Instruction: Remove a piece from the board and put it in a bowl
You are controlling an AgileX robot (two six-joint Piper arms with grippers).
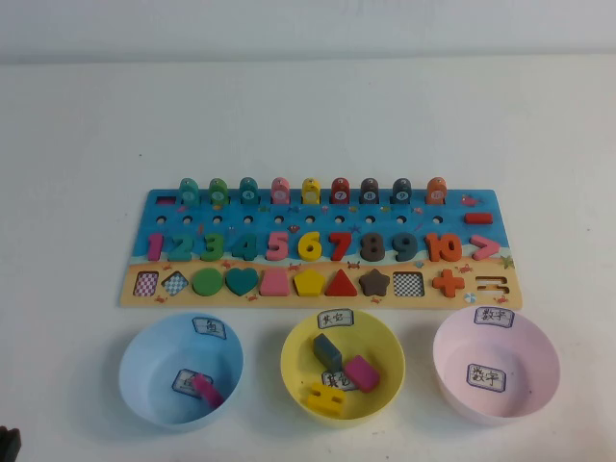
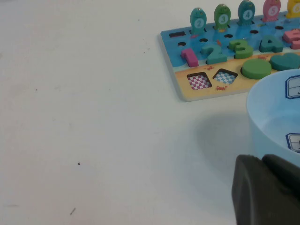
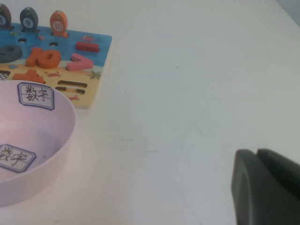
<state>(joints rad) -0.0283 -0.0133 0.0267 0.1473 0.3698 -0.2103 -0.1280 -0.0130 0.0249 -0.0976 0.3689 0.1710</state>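
piece "2" (image 1: 184, 246) seated on board (image 1: 144, 204) | pink bowl (image 1: 452, 385) at 5 o'clock, empty | left gripper (image 2: 267, 187) and right gripper (image 3: 267, 187) parked low, fingers state: shut, empty | risk: grabbing darker "3" (image 1: 213, 246) beside

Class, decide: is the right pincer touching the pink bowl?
Apart. The right wrist view shows bare table between the right pincer and the pink bowl. The left pincer sits parked beside the blue bowl.
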